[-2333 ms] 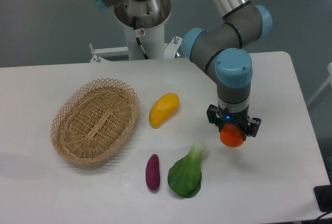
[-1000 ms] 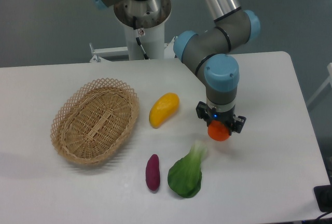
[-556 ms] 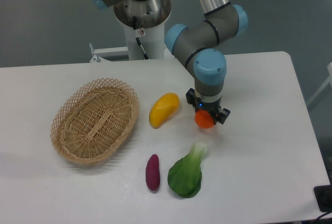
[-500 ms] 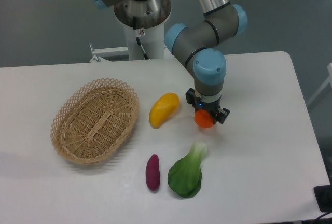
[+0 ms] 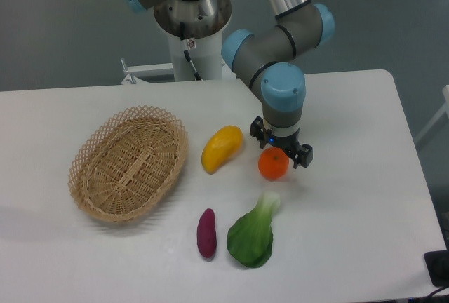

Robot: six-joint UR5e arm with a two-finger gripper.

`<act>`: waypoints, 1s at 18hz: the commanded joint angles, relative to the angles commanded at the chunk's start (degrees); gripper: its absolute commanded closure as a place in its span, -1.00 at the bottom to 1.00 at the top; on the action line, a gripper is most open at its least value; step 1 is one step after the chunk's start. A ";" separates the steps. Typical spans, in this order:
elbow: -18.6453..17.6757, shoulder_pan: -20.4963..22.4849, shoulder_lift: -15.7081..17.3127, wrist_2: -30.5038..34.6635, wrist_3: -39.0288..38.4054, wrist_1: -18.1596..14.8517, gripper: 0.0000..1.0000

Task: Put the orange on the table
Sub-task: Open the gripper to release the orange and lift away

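Orange is what I key on first: the orange (image 5: 273,164) sits on the white table (image 5: 365,191), a little in front of the gripper (image 5: 281,150) and mostly clear of it. From my feed the fruit looks to be resting on the tabletop, though its upper edge tucks under the black finger mounts, so I cannot say whether anything touches it there. The gripper points straight down, its two black fingers spread apart to either side above the fruit rather than pressed on it; I read it as released, with a blue light glowing on its camera-facing side.

Taking the orange as my landmark: the yellow-orange mango-like fruit (image 5: 222,148) lies just to its left, tilted, the two near but not touching. The leafy green (image 5: 253,232) lies in front of the orange, its pale stalk end aimed up toward the fruit with a gap between them. The purple sweet potato (image 5: 206,232) lies in front and to the left, beside the green. The woven wicker basket (image 5: 130,163) stands well off to the left of the orange, past the yellow fruit.
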 joint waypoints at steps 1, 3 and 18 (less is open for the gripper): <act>0.53 0.09 -0.09 0.00 0.00 0.00 -1.00; 1.76 0.35 -0.35 -0.09 0.00 0.00 -1.00; 9.23 1.49 -2.55 -0.44 -0.88 -0.88 -1.00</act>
